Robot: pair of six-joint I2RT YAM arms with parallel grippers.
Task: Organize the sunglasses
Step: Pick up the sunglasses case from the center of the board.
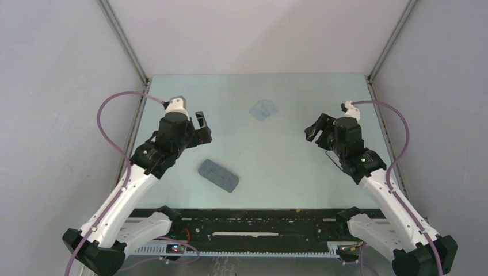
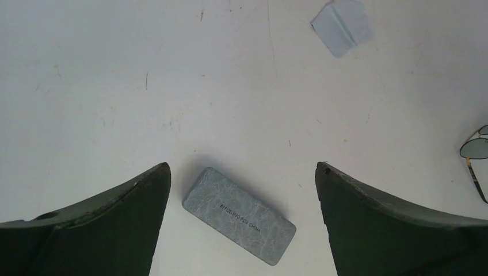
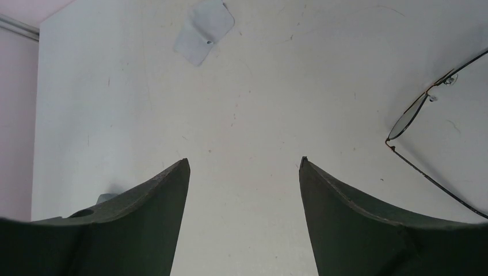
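The sunglasses (image 3: 408,115) are lying on the table (image 1: 288,161) at its right side. In the right wrist view they are sitting off to the right of the right gripper (image 3: 243,161), outside its fingers, with one thin arm stretching toward the lower right corner. From above they are mostly hiding beneath that arm. In the left wrist view one lens (image 2: 475,149), part of the other and a thin arm are peeking in at the right edge.

The right gripper is hanging over bare table with its fingers spread wide, gripping nothing. The left gripper (image 2: 241,167) is likewise gaping apart and carrying nothing, hovering above the grey case (image 2: 239,215). The case is lying closed and slanted on the table's left half, well apart from the sunglasses. The pale cloth (image 1: 263,109) is resting farther back near the middle, touching neither of them.
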